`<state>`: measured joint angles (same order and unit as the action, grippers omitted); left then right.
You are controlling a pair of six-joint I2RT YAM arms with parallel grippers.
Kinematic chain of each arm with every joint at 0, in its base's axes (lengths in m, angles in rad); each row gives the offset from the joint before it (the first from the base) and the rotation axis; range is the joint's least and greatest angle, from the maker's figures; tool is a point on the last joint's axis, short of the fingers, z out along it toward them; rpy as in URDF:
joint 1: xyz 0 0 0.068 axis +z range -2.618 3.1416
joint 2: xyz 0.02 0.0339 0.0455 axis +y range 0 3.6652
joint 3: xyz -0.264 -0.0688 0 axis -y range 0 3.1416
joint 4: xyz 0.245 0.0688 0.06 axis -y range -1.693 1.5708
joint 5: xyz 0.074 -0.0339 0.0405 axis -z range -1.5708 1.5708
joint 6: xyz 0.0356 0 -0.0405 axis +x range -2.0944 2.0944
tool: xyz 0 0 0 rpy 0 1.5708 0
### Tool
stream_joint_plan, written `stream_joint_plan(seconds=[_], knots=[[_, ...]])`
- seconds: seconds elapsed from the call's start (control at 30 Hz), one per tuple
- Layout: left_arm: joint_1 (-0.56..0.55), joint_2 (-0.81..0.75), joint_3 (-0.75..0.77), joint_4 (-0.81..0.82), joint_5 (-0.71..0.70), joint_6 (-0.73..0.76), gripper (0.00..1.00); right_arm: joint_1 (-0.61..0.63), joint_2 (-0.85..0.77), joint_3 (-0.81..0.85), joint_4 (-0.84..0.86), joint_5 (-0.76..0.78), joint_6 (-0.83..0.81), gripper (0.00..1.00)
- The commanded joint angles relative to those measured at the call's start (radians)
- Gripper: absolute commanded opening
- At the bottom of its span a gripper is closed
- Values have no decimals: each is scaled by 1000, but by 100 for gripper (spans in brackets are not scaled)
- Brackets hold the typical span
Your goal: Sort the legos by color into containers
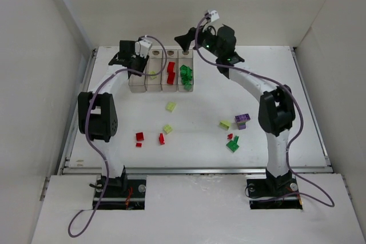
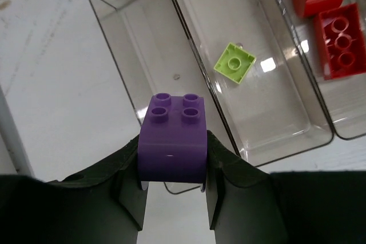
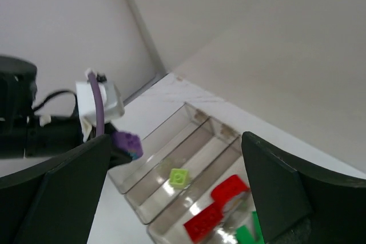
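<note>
Toward the far edge of the surface (image 1: 257, 84), I am clenching my left hand (image 2: 171, 198) on a purple brick (image 2: 171, 141) over the leftmost of the containers (image 1: 137, 90). My right hand (image 1: 182, 41) is hanging released above their right end. Loose legos (image 1: 166, 130) are lying nearer the near edge.

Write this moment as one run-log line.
left gripper: shut on purple brick over leftmost bin | right gripper: open, empty | loose bricks on table
</note>
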<state>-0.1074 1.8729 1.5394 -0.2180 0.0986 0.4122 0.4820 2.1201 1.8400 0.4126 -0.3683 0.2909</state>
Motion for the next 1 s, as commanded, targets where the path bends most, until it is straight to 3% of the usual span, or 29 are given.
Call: stream_joint_plan(seconds=[0.0, 0.03, 0.07, 0.1, 0.2, 0.37, 0.5, 0.57, 0.67, 0.7, 0.73, 0.8, 0.87, 0.97], knots=[[0, 26, 48, 19, -25, 31, 14, -55, -23, -54, 49, -43, -29, 100], [0, 26, 48, 19, -10, 31, 21, -56, -32, -64, 49, -52, -29, 100], [0, 26, 48, 19, -1, 31, 36, -69, -32, -64, 49, -52, -29, 100], [0, 26, 48, 28, 0, 31, 67, -78, -41, -64, 49, -66, -38, 100], [0, 26, 59, 42, -45, 10, 99, -79, -61, -82, 49, -75, -38, 100], [0, -9, 70, 31, -109, -12, 99, -89, -147, -160, 49, -55, -56, 100], [-31, -160, 7, 43, -119, 17, 99, -109, -296, -330, 16, 27, -56, 100], [-81, -237, -74, 58, -131, 49, 99, -123, -411, -379, -114, 119, -108, 100], [-170, -424, -190, 97, -131, 105, 99, -105, -532, -403, -433, 528, -282, 100], [-195, -475, -226, 130, -120, 123, 99, -79, -549, -412, -498, 768, -314, 100], [-221, -580, -264, 158, -102, 152, 99, -79, -561, -421, -555, 846, -323, 100], [-248, -682, -420, 225, -12, 152, 99, -103, -562, -400, -789, 875, -291, 100], [-259, -806, -575, 322, 71, 143, 99, -161, -546, -357, -1026, 798, -180, 100], [-268, -903, -671, 310, 145, 134, 99, -161, -552, -422, -1138, 749, -87, 100]])
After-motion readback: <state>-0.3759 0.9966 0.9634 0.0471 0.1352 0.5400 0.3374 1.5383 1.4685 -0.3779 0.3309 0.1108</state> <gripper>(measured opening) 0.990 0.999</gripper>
